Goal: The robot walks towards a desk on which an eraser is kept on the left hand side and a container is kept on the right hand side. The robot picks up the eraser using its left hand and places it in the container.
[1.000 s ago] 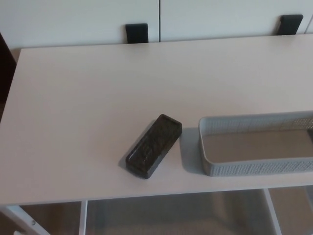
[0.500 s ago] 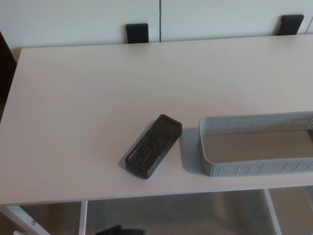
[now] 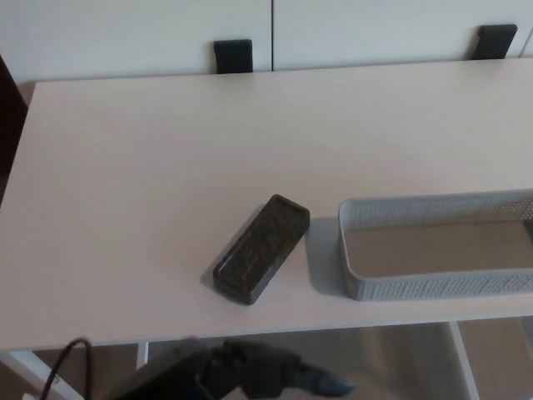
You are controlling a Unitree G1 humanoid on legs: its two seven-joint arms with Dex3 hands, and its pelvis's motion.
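Observation:
A dark rectangular eraser [image 3: 261, 247] lies at a slant on the pale desk [image 3: 166, 167], near its front edge. Just to its right stands a grey perforated container [image 3: 360, 286], with nothing visible inside; its right end runs out of the picture. My left hand [image 3: 250, 372] rises into view at the bottom, below the desk's front edge and in front of the eraser, holding nothing. Its fingers point to the right and are blurred. My right hand does not show.
The desk's front edge runs along the bottom, with white legs [image 3: 33, 371] and floor beneath. Two black brackets [image 3: 233, 56] sit behind the far edge against a white wall. A black cable [image 3: 62, 367] loops at the bottom left.
My left hand and forearm have come up into the picture at the bottom edge, where only a dark tip showed half a second ago. The eraser and container have not moved.

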